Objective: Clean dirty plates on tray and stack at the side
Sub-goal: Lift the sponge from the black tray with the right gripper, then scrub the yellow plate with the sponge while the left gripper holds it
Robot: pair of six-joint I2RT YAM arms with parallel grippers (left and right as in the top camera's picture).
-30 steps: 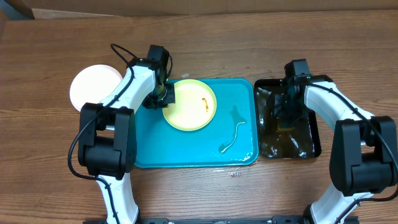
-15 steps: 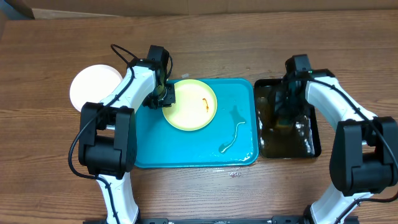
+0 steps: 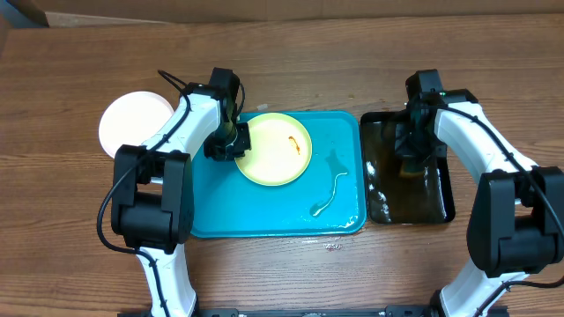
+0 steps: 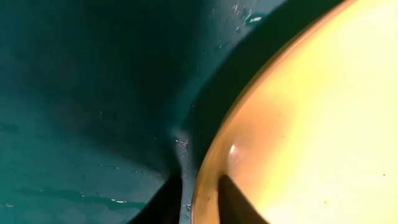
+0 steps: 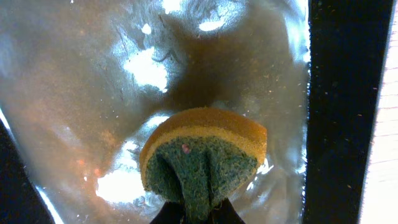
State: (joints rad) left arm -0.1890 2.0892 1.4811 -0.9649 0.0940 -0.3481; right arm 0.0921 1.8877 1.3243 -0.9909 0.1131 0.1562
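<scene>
the pale yellow-green round plate [image 3: 271, 157] lies in the large turquoise rectangular plastic tray [image 3: 264, 211], toward its 12 o'clock edge, with a small orange-brown smear [image 3: 295, 144] toward the plate's 3 o'clock. the left jaws stand slightly open around the plate's rim at 9 o'clock, a finger [image 4: 237, 200] on each side of it. a round white plate [image 3: 128, 123] rests on the wooden surface [image 3: 308, 53] at the tray's 10 o'clock. at its 3 o'clock, the right jaws squeeze a yellow-and-green sponge [image 5: 202, 155] over the narrow black rectangular tray [image 3: 450, 198] of brownish water.
</scene>
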